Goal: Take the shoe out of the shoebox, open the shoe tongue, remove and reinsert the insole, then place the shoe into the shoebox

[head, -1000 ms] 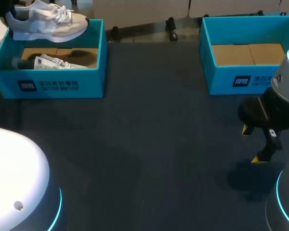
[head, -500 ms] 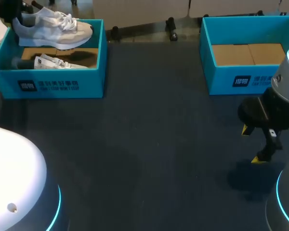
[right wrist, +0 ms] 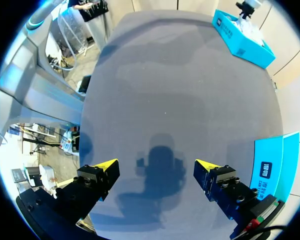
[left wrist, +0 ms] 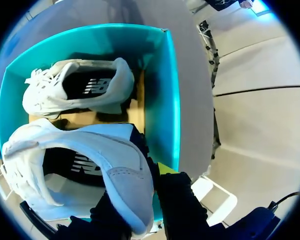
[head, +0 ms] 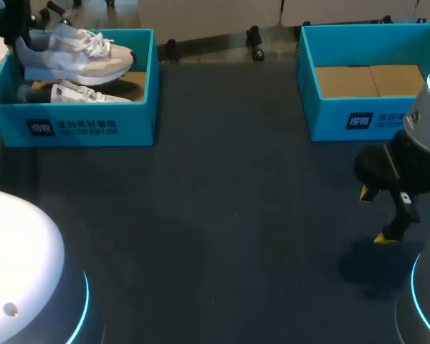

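A white shoe [head: 75, 56] hangs tilted over the left blue shoebox [head: 93, 129], its sole just above the rim. My left gripper [head: 18, 36] is shut on its heel at the box's far left corner. In the left wrist view the heel [left wrist: 130, 185] sits between the dark fingers of that gripper [left wrist: 145, 195], and the shoe's open mouth faces the camera. A second white shoe [left wrist: 75, 90] stands upright on the box floor [head: 86, 93]. My right gripper [head: 378, 215] hangs open and empty over the mat at the right [right wrist: 157, 172].
A second blue shoebox [head: 330, 115] with a bare cardboard floor stands at the back right, close behind my right gripper. The dark mat [head: 222, 215] stretches between the two boxes. The left box shows far off in the right wrist view [right wrist: 240, 35].
My left gripper has lowered the held shoe down toward the left shoebox and a little to the left. The right arm has not moved.
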You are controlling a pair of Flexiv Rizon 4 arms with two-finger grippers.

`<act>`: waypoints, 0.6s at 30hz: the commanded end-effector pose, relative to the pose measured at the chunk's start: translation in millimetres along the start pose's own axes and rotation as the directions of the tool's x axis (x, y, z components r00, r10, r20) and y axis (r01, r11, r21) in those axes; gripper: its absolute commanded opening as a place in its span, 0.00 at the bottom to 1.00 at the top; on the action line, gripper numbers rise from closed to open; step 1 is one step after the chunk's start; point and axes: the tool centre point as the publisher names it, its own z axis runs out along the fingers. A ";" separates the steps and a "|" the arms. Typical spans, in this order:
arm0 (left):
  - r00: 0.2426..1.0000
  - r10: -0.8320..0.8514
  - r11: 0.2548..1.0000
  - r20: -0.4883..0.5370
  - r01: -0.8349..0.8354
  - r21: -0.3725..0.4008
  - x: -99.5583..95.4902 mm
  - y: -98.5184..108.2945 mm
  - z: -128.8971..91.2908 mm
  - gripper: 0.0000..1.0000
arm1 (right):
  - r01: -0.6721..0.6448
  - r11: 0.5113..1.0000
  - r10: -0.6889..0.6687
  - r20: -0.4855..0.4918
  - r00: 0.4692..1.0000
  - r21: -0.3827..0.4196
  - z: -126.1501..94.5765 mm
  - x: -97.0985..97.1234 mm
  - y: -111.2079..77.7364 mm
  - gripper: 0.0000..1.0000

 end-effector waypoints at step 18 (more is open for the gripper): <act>1.000 -0.027 1.000 -0.016 0.027 -0.003 -19.8 26.7 21.2 0.00 | 0.000 1.000 0.000 0.001 1.000 0.002 1.2 0.2 0.0 1.00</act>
